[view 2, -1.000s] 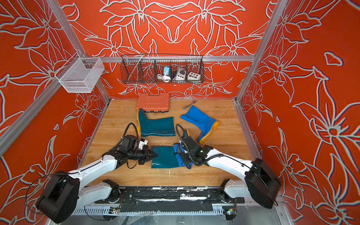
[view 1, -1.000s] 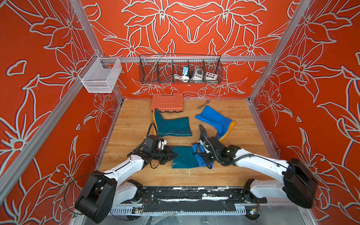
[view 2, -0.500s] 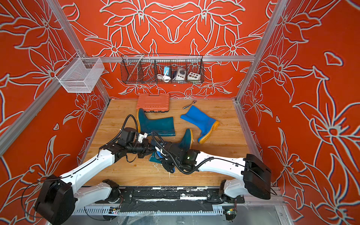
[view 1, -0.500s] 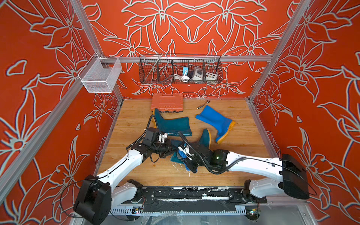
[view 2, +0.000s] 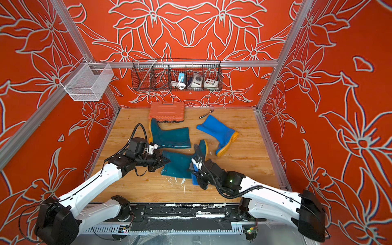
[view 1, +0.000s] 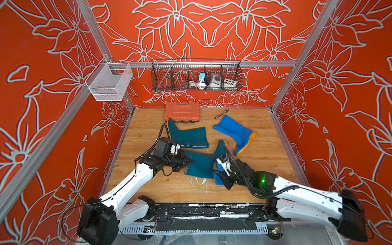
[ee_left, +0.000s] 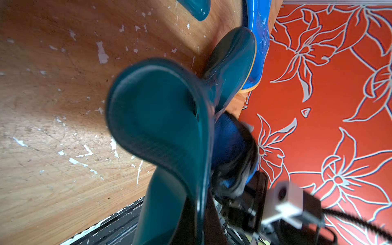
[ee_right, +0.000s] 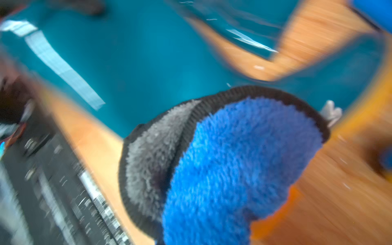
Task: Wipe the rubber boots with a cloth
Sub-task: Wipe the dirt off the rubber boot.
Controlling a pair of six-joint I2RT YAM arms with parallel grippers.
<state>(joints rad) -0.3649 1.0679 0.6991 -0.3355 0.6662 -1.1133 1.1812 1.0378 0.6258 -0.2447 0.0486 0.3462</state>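
The wiping step is under way on the near teal boot (view 1: pixel 201 164), which is held with its shaft raised off the wooden worktop (view 1: pixel 265 161) with its foot pointing toward the back wall. The left claw (view 1: pixel 187 163) is clamped on the rim of that boot's shaft, and the left wrist view shows the rubber mouth pinched and folded in its grip. The right claw (view 1: pixel 224 176) is closed on the cloth (view 1: pixel 217 181), a fuzzy blue towel with black edging. The cloth is bunched up at the boot's heel end and seems to touch it. The right wrist view is blurred, which suggests the arm is mid-stroke. The far teal boot (view 1: pixel 187 135) lies just behind, beside the orange case (view 1: pixel 182 111), and the bright blue boot (view 1: pixel 235 132) lies apart to the right. Neither is being touched. The next move likely calls for dragging the cloth along the shaft toward the left claw while that claw pins the glossy rubber against sliding, then moving on to the other two boots
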